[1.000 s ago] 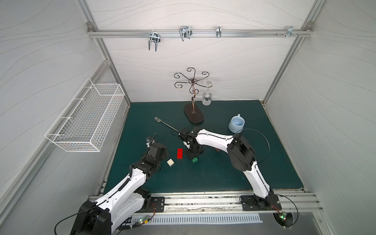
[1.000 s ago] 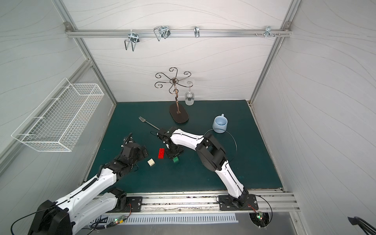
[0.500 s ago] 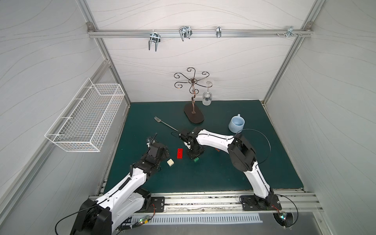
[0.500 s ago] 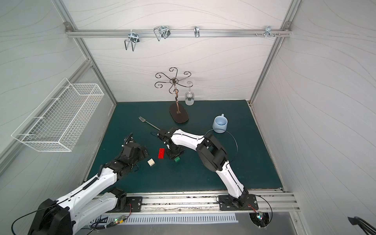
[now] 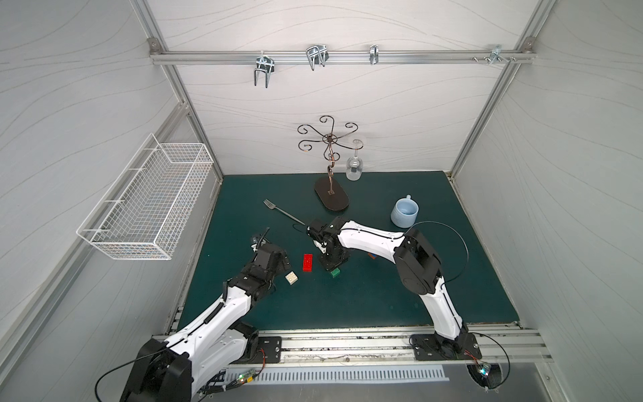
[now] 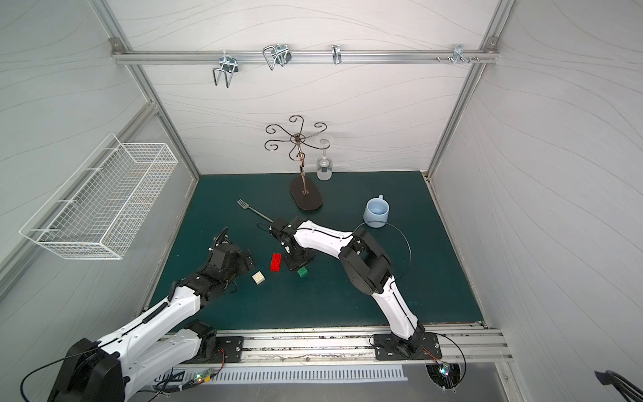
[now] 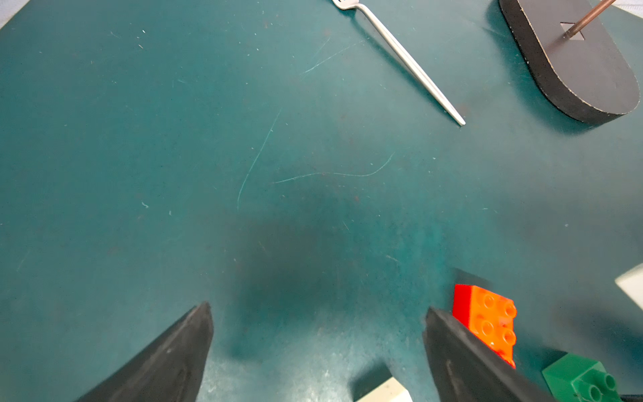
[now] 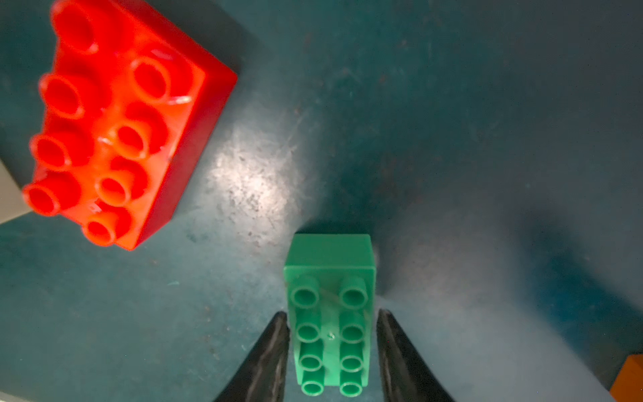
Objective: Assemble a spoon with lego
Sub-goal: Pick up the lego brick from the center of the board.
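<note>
Between right jaws: green brick (image 8: 330,313), studs up; red brick (image 8: 114,121) nearby.

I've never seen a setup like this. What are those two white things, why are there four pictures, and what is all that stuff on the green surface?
They are robot arms, a left arm and a right arm, bolted to a rail. Each ends in a two-fingered gripper. Two pictures look down from above through twin cameras set side by side. The two close-ups come from a camera on each wrist.

On the green mat are a red brick, a white brick, a green brick, a fork, a blue mug and a stand with a wine glass hanging from it.

The left gripper is open and empty. The right gripper has its fingers on either side of the green brick; whether it grips it yet is unclear.
</note>
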